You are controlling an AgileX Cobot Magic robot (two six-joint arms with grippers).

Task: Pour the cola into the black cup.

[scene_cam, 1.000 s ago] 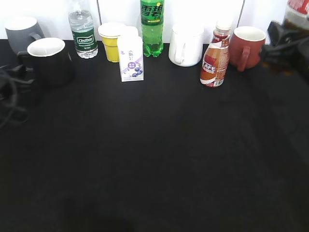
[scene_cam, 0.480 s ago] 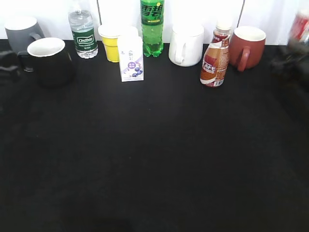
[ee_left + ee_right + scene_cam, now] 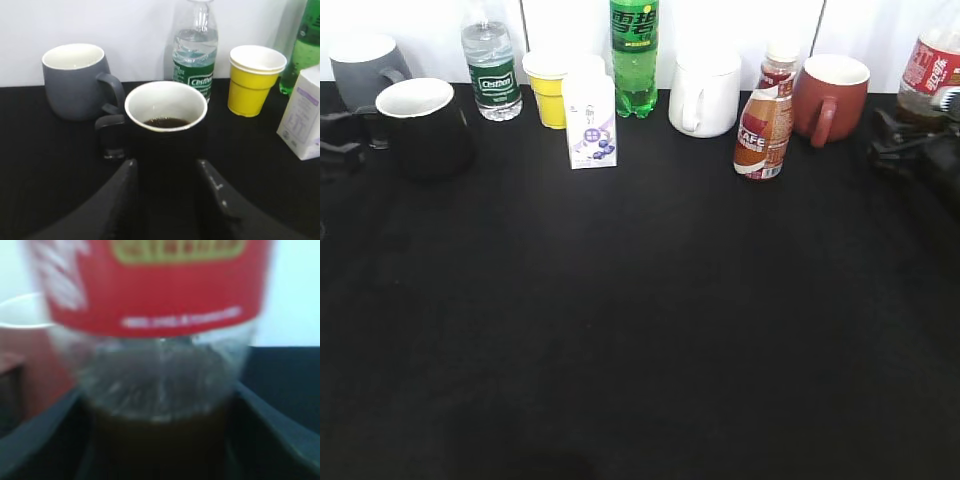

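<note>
My right tool has its jaws on either side of the cola, low on the bottle; I can't tell whether they grip it or merely flank it. The cola stands upright at the far right of the surface, right of the red-brown mug. My left tool is partly open, its fingers higher than the black cup. The cup stands just in front of the grey mug and holds a little dark liquid.
</note>
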